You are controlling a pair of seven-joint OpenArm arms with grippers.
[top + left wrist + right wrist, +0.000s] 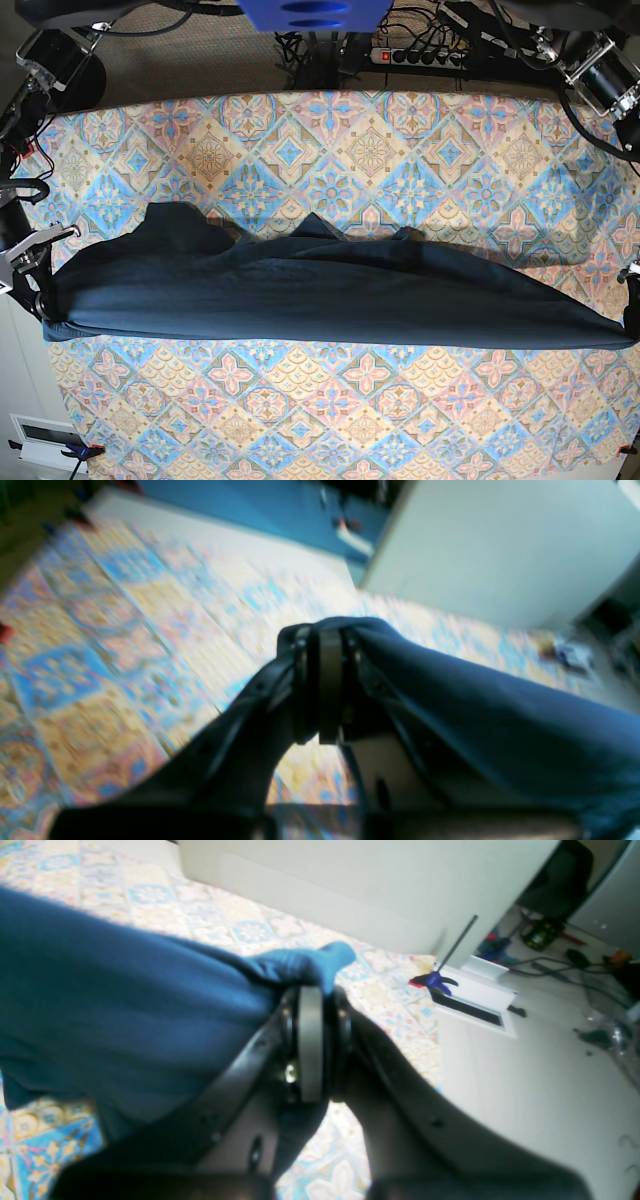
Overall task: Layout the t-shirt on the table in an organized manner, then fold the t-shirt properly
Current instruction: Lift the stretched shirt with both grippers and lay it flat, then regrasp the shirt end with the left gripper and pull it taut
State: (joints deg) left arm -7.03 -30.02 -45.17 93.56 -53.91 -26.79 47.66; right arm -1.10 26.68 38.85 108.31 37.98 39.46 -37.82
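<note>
The dark navy t-shirt [330, 295] is pulled out in a long band across the table [370, 150], its upper part bunched and resting on the patterned cloth. At the base view's left end, my right gripper [42, 305] is shut on the cloth. The left gripper [631, 322] holds the far right end at the frame edge. In the left wrist view, the left gripper [325, 632] pinches a fold of the t-shirt [500, 720] above the table [100, 630]. In the right wrist view, the right gripper [317, 990] clamps a corner of the t-shirt [125, 1015].
A white panel [350, 885] stands beside the table's edge, also seen as the white panel [500, 545]. A blue clamp [432, 981] grips the table corner. A power strip [420, 55] and cables lie beyond the left edge in the base view. Arm bases sit at the middle of the far edge.
</note>
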